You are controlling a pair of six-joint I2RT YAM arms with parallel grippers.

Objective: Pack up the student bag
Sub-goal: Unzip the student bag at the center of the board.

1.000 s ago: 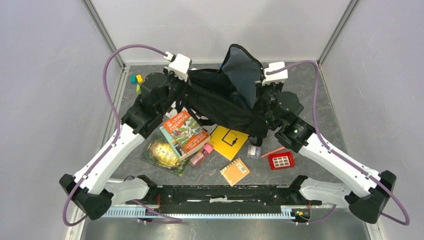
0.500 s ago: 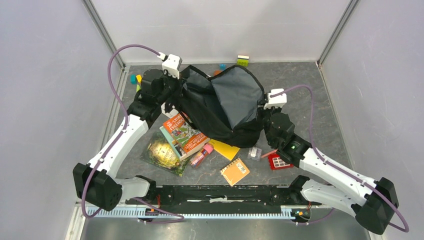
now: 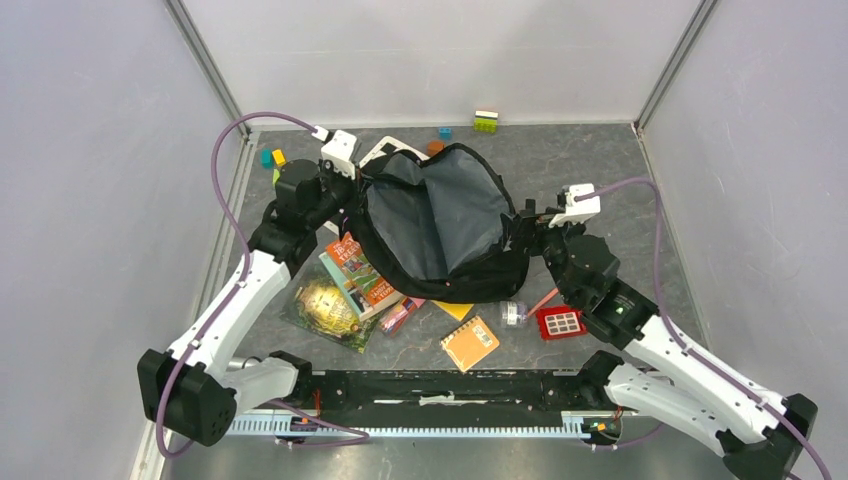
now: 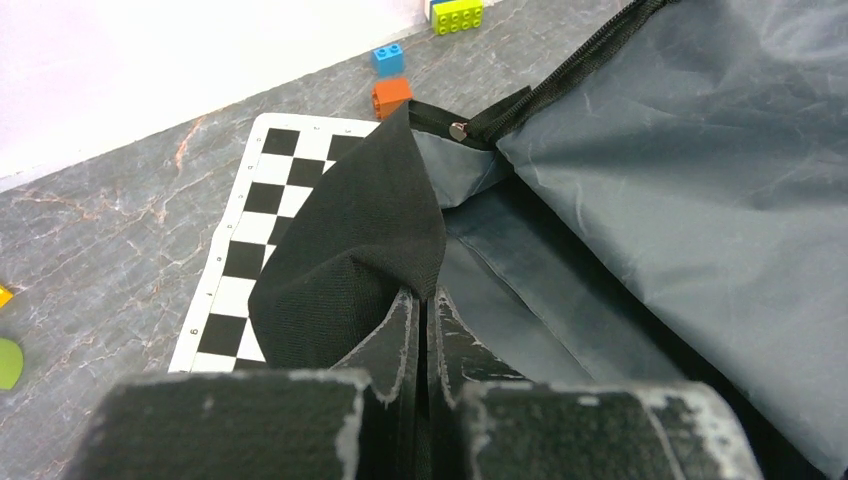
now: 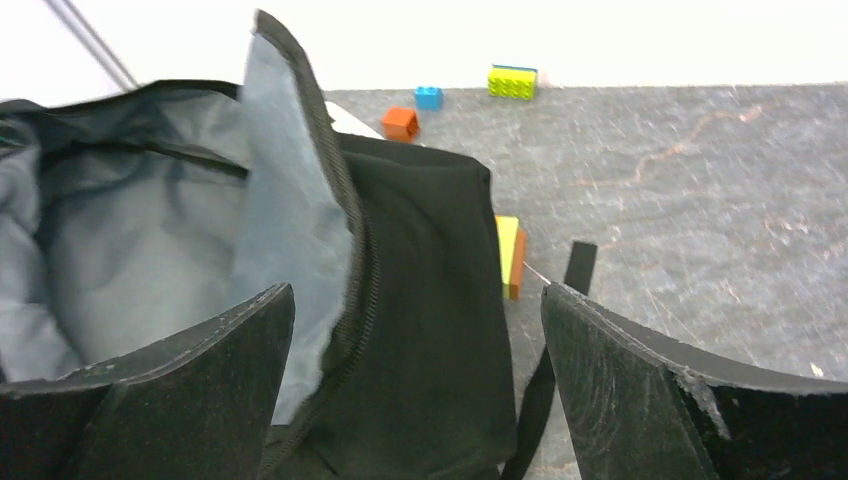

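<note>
Two grippers work at the student bag (image 3: 440, 225), which lies in the middle of the table (image 3: 650, 200) with its mouth spread open and its grey lining facing up. My left gripper (image 4: 425, 305) is pinched tight on a fold of black fabric at the bag's far-left rim, holding that edge up. My right gripper (image 5: 415, 295) has its jaws wide apart, with the bag's right rim between them but not gripped. Nothing shows inside the bag, so I judge the packing barely begun: the mouth is open and all the loading is left to do. On the near side of the bag lie a stack of books (image 3: 365, 265), an orange notebook (image 3: 470, 342) and a red keypad-like case (image 3: 560, 322). A chessboard (image 4: 260, 230) lies at the far left, partly under the bag.
</note>
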